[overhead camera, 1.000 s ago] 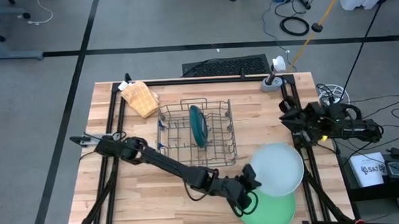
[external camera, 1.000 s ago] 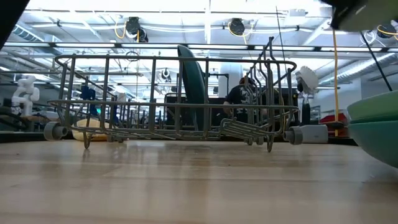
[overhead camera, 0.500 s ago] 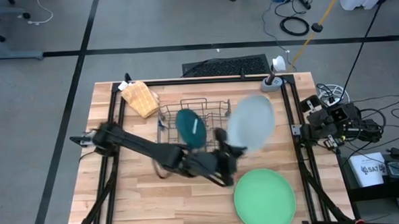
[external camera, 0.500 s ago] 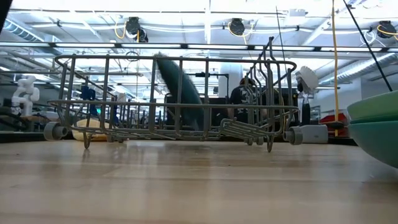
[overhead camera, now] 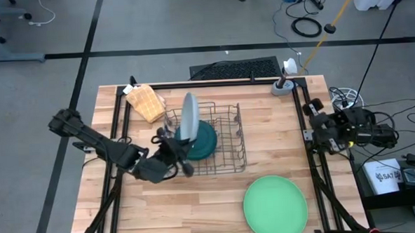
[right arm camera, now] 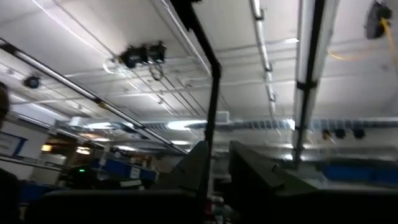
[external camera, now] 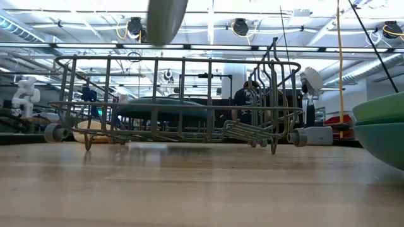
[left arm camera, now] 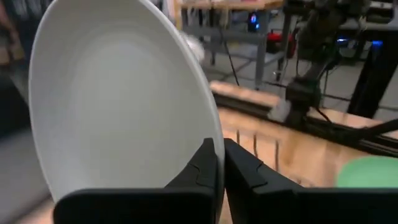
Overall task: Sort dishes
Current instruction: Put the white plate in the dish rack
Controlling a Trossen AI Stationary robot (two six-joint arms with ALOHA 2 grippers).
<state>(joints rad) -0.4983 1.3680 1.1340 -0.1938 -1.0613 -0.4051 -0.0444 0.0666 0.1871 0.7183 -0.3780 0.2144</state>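
My left gripper (overhead camera: 182,144) is shut on the small pale grey-white plate (overhead camera: 189,117), which stands on edge above the wire rack (overhead camera: 227,156). In the low view the plate's lower part (external camera: 167,19) hangs over the rack (external camera: 189,82). The dark teal plate (overhead camera: 206,141) lies flat inside the rack (external camera: 164,107). The large light green plate (overhead camera: 274,205) lies on the table's near right; in the low view it rests on a darker plate (external camera: 382,145). My right gripper (right arm camera: 217,171) waits, part open, at the table's right edge (overhead camera: 319,126). My left gripper pinches the pale plate's rim (left arm camera: 210,134) between its two fingers (left arm camera: 202,171). It comes from the table's left side. The plate is lifted clear and stands nearly upright on edge over the left part of the rack.
A tan waffle cloth (overhead camera: 146,101) lies at the far left corner beside the rack. A dark keyboard (overhead camera: 233,68) and a small grey stand (overhead camera: 283,85) sit at the far edge. Bare wood shows along the near edge left of the green plate.
My left gripper lifted the pale plate off the light green plate, carried it toward the far left over the rack and turned it from flat to standing on edge. The teal plate in the rack tipped from upright to lying flat. My right arm drew back slightly toward the right edge.
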